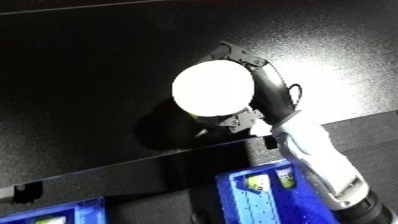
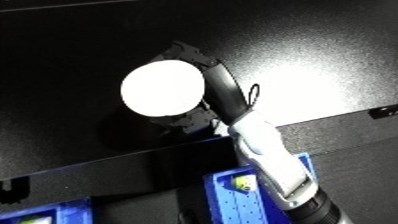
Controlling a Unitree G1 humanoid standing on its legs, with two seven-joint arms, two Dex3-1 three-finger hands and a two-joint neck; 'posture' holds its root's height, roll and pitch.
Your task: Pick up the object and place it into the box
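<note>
A blue bin (image 1: 67, 216) is poking in at the lower left. Above the dark surface (image 2: 80, 60), a round white object (image 1: 213, 88) is sitting in the right hand (image 1: 240, 57), fingers curling round it. Another blue bin (image 1: 258, 192) is sitting under the forearm.

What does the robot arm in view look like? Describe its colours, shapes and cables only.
Only the right arm shows. Its forearm is a white and silver casing, boxy and tapering, ending in a dark cuff near the lower edge. The right robot hand is black and elongated, with a thin black cable looping out at the wrist. No markings are legible. The left arm is out of view.
</note>
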